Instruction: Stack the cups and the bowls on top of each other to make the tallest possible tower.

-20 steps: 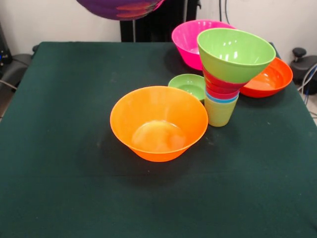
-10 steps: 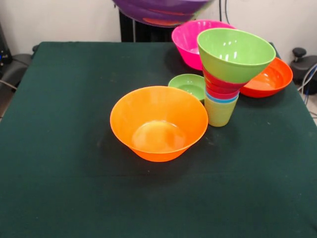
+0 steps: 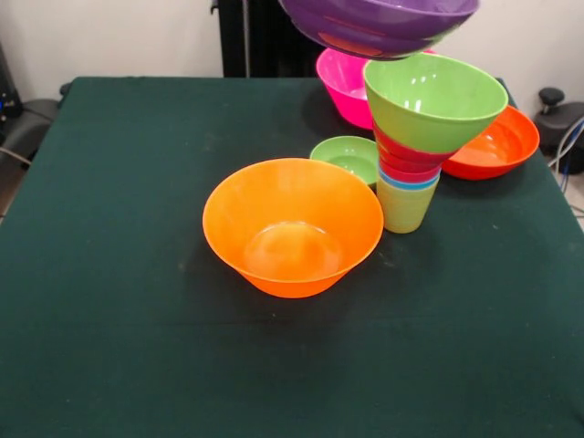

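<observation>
A purple bowl [image 3: 379,26] hangs in the air at the top edge, above and slightly left of the tower [image 3: 411,155]. The tower stands on a yellow-green cup [image 3: 404,207], with a blue rim [image 3: 408,182] and red pieces [image 3: 406,157] nested above it and a lime green bowl [image 3: 433,100] on top. The gripper is out of view; what holds the purple bowl is hidden above the picture's edge.
A big orange bowl [image 3: 292,226] stands mid-table on the dark green cloth [image 3: 109,274]. A small green bowl [image 3: 345,157] sits just left of the tower. A pink bowl [image 3: 342,78] is behind the tower and a red-orange bowl [image 3: 497,144] to its right.
The purple bowl has moved to the right along the top edge, from above the table's far middle to over the tower. Nothing on the table has moved.
</observation>
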Controlling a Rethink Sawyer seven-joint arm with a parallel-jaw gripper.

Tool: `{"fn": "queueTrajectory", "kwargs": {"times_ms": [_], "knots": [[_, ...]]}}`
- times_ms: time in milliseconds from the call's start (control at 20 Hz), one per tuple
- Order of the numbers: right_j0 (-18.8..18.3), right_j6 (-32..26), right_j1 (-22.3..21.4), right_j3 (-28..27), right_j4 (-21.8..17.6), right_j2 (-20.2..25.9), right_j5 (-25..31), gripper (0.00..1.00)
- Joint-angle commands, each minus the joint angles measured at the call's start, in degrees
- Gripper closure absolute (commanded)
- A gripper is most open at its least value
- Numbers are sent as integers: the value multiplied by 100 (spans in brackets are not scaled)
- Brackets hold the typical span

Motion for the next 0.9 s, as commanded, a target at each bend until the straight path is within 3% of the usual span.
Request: {"fn": "queueTrajectory", "kwargs": {"times_ms": [50, 900], "knots": [[451, 1139, 3, 413, 252, -699, -333, 100], [1253, 1417, -87, 848, 646, -1283, -1433, 100]]}}
